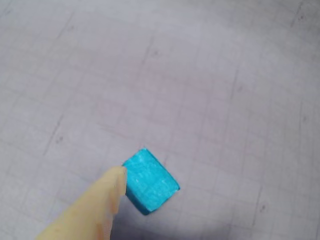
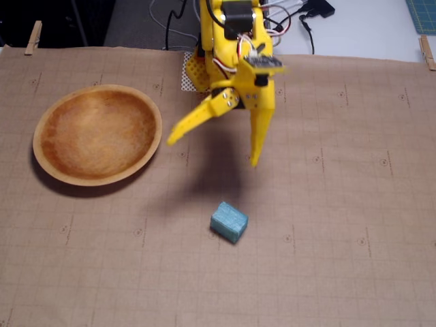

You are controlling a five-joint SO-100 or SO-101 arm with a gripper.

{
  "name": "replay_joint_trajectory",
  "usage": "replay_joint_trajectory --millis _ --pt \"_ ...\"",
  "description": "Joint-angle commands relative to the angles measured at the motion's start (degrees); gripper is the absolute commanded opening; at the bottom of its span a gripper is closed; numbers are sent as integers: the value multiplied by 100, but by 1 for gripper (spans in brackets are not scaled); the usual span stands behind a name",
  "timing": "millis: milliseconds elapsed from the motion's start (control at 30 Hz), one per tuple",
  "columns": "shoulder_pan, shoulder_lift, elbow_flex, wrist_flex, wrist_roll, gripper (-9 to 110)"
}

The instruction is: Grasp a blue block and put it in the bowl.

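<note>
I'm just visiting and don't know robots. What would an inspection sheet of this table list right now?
Surface: brown gridded mat, flat, held by wooden clothespins at the far corners.
Job's things: blue block lies on the mat, untouched; wooden bowl at the left in the fixed view, empty.
Clutter: nothing seen on the mat.
Gripper: yellow gripper is open and raised above the mat, behind the block; one fingertip shows beside the block in the wrist view.
Cables: black wires behind the arm's base, off the mat.
Surroundings: pale tabletop beyond the mat; green cutting mat corner at upper right.
</note>
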Motion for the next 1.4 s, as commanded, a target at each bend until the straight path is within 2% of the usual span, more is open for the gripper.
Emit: replay_joint_trajectory --millis 0,733,867,1000,1100,1367 --pt "-35 -149 -141 -149 -123 58" --pt "0 -2180 -659 -167 -202 58" --pt "-18 -2514 -703 -211 -97 58" --pt "-35 -2760 -712 -255 492 58" --pt "-88 -2988 -563 -782 853 58" --pt "-185 -3718 -18 -2689 940 58"
